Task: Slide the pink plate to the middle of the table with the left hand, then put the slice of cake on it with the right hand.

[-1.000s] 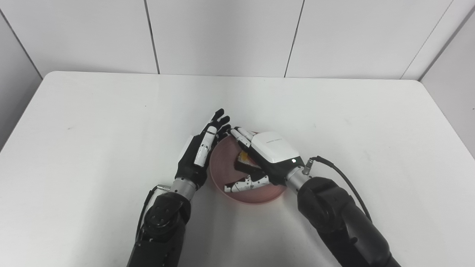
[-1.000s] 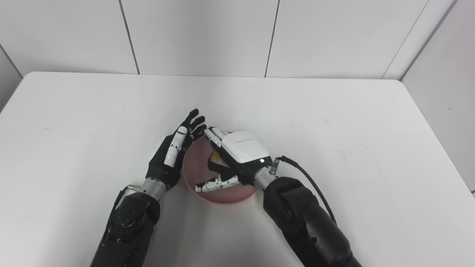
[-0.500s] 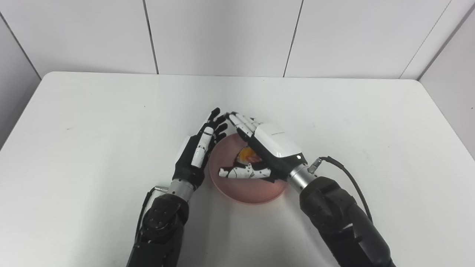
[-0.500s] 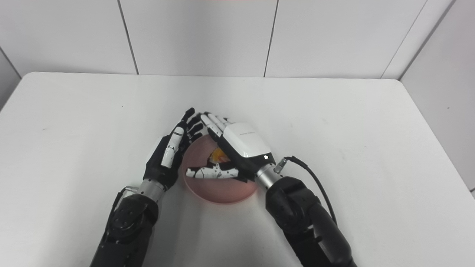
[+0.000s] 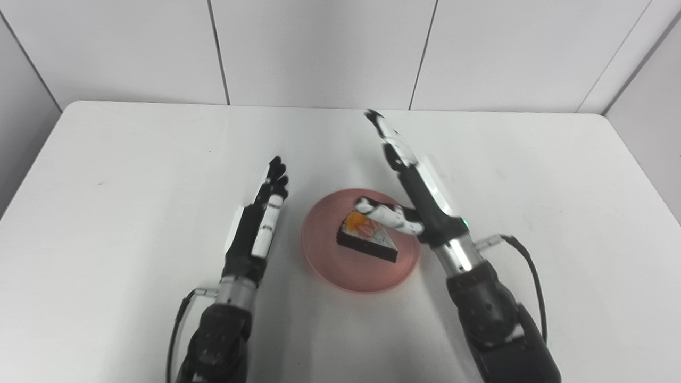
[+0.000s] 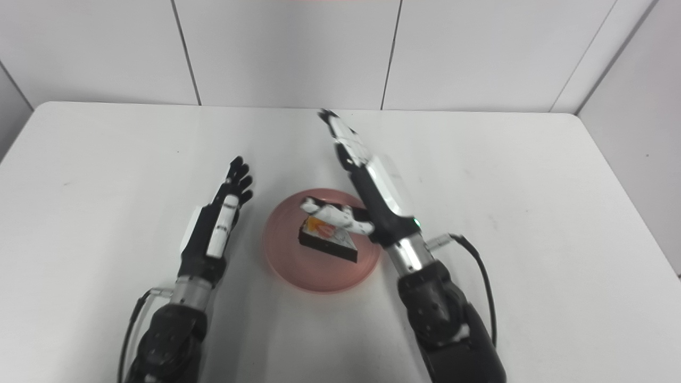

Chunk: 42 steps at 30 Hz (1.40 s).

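Since the earlier frames, both hands have drawn away from the round pink plate: the right hand has let go of the cake and lifted clear, and the left hand has shifted aside. The plate sits near mid-table on the white table, carrying the dark wedge of chocolate cake with an orange fruit topping. Beside it, the left hand is held on edge, fingers straight and close together, holding nothing. Farther off, the right hand's fingers extend upward, thumb angled over the cake, empty. Both task steps appear complete; the next move likely calls only for retracting the arms.
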Each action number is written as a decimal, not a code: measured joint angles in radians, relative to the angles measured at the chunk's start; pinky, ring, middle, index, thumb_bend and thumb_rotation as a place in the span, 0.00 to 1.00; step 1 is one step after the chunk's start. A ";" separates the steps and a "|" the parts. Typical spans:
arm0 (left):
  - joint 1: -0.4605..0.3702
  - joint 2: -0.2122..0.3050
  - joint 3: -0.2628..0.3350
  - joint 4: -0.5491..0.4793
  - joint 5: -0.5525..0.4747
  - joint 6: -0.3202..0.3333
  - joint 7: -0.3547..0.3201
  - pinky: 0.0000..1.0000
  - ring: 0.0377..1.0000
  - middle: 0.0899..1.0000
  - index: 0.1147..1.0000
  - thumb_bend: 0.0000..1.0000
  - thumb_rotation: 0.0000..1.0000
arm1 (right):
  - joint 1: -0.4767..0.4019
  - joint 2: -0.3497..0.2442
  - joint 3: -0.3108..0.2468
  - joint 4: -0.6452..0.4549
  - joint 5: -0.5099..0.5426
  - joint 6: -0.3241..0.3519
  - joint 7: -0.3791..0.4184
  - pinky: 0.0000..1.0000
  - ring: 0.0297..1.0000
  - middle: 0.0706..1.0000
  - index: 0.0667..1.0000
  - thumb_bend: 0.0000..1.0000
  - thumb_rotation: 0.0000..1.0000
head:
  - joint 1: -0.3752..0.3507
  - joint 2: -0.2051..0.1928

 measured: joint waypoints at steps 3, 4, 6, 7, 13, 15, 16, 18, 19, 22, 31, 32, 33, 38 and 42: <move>0.045 0.012 -0.003 -0.043 -0.002 0.003 -0.002 0.98 1.00 1.00 0.99 0.46 1.00 | 0.091 0.005 -0.047 -0.021 0.079 0.085 0.021 1.00 1.00 1.00 1.00 0.40 1.00 | 0.000 0.000; 0.059 0.017 -0.004 -0.057 -0.002 0.004 -0.002 0.98 1.00 1.00 1.00 0.46 1.00 | 0.122 0.010 -0.059 -0.025 0.114 0.110 0.029 1.00 1.00 1.00 1.00 0.32 1.00 | -0.005 -0.002; 0.078 0.028 -0.013 -0.073 -0.002 0.015 -0.009 0.98 1.00 1.00 1.00 0.46 1.00 | 0.179 0.030 -0.085 -0.028 0.208 0.148 0.049 1.00 1.00 1.00 1.00 0.27 1.00 | -0.005 -0.002; 0.087 0.032 -0.018 -0.082 -0.001 0.020 -0.012 0.98 1.00 1.00 1.00 0.46 1.00 | 0.201 0.041 -0.099 -0.028 0.258 0.160 0.057 1.00 1.00 1.00 1.00 0.26 1.00 | -0.008 -0.002; 0.134 0.034 -0.031 -0.117 0.010 0.042 -0.019 1.00 1.00 1.00 1.00 0.45 1.00 | 0.201 0.079 -0.129 0.000 0.396 0.173 0.078 0.98 0.98 0.98 0.97 0.24 1.00 | -0.020 0.000; 0.139 0.035 -0.028 -0.120 0.008 0.043 -0.019 1.00 1.00 1.00 1.00 0.45 1.00 | 0.193 0.084 -0.135 0.010 0.405 0.172 0.077 0.98 0.97 0.97 0.96 0.24 1.00 | -0.025 -0.006; 0.139 0.035 -0.027 -0.120 0.007 0.045 -0.020 1.00 1.00 1.00 1.00 0.46 1.00 | 0.190 0.085 -0.137 0.015 0.413 0.169 0.076 0.97 0.96 0.96 0.96 0.24 1.00 | -0.023 -0.014; 0.139 0.038 -0.026 -0.119 0.005 0.047 -0.024 1.00 1.00 1.00 1.00 0.46 1.00 | 0.182 0.087 -0.142 0.035 0.419 0.151 0.073 0.95 0.95 0.95 0.95 0.23 1.00 | -0.018 -0.017; 0.139 0.038 -0.026 -0.118 0.004 0.047 -0.026 1.00 1.00 1.00 1.00 0.46 1.00 | 0.178 0.088 -0.145 0.044 0.421 0.142 0.071 0.95 0.95 0.95 0.95 0.23 1.00 | -0.018 -0.017; 0.137 0.039 -0.027 -0.115 -0.002 0.047 -0.028 1.00 1.00 1.00 0.99 0.46 1.00 | 0.176 0.089 -0.147 0.053 0.421 0.130 0.062 0.95 0.95 0.94 0.94 0.25 1.00 | -0.015 -0.020; 0.114 0.056 -0.018 -0.087 -0.013 0.030 -0.031 0.99 1.00 1.00 0.98 0.46 1.00 | 0.175 0.087 -0.146 0.062 0.417 0.128 0.060 0.95 0.95 0.94 0.93 0.24 1.00 | -0.017 -0.012; 0.110 0.059 -0.016 -0.085 -0.015 0.029 -0.031 0.98 1.00 1.00 0.98 0.46 1.00 | 0.173 0.087 -0.146 0.064 0.417 0.127 0.060 0.95 0.94 0.94 0.93 0.24 1.00 | -0.017 -0.015; 0.106 0.063 -0.015 -0.082 -0.017 0.028 -0.031 0.98 1.00 1.00 0.98 0.46 1.00 | 0.172 0.086 -0.147 0.069 0.417 0.125 0.060 0.95 0.94 0.94 0.93 0.24 1.00 | -0.017 -0.015; 0.096 0.068 -0.010 -0.071 -0.026 0.028 -0.032 0.97 0.99 1.00 0.98 0.48 1.00 | 0.155 0.083 -0.155 0.090 0.421 0.113 0.061 0.95 0.94 0.94 0.93 0.23 1.00 | -0.009 -0.021; 0.094 0.067 -0.012 -0.068 -0.022 0.028 -0.031 0.96 0.99 1.00 0.98 0.47 1.00 | 0.141 0.079 -0.160 0.108 0.431 0.106 0.064 0.95 0.94 0.93 0.92 0.24 1.00 | -0.005 -0.023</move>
